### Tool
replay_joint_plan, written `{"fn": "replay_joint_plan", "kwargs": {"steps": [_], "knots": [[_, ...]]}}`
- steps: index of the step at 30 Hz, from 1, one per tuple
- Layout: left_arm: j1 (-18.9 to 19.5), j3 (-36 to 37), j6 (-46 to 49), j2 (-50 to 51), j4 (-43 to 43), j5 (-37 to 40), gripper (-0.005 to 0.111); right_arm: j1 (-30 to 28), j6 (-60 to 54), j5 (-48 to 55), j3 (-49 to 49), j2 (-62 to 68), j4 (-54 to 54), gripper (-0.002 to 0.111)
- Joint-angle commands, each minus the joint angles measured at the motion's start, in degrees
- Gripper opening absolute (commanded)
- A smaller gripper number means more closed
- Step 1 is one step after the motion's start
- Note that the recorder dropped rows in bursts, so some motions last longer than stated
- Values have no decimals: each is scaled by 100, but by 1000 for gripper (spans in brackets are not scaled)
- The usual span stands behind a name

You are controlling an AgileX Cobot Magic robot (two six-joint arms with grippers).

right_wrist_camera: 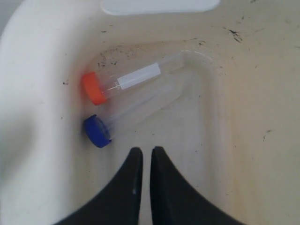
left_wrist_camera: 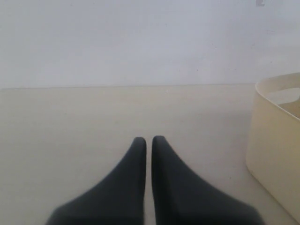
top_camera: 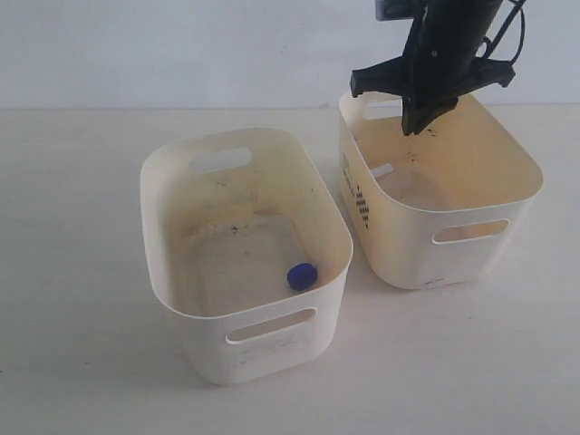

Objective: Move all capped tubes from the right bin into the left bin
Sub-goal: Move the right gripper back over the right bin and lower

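Two capped tubes lie side by side on the floor of the right bin (right_wrist_camera: pixel 28 93): one with an orange-red cap (right_wrist_camera: pixel 93 88) and one with a blue cap (right_wrist_camera: pixel 97 131). My right gripper (right_wrist_camera: pixel 144 150) hovers just above them, shut and empty. In the exterior view it hangs over the far rim of the right bin (top_camera: pixel 399 245), which has dark dashes on its side. Another blue-capped tube (top_camera: pixel 302 275) rests in the left bin (top_camera: pixel 208 344) near its front right corner. My left gripper (left_wrist_camera: pixel 146 138) is shut and empty above bare table.
The two bins stand close together on a pale table (top_camera: pixel 72 272). A cream bin wall (left_wrist_camera: pixel 276 140) shows at the edge of the left wrist view. A white wall runs behind the table.
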Motion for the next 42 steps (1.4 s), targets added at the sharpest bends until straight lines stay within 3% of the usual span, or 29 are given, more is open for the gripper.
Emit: {"fn": "replay_joint_plan", "kwargs": {"steps": [1,24,42], "knots": [[2,-21,-54,3,-36,-35,4,-27,24,-95,-13,127,-38,7],[2,-21,-54,3,-36,-35,4,-27,-384,374,-13,369,64,7],[2,-21,-54,3,-36,-35,4,-27,-440,154,-13,138,285,7]]}}
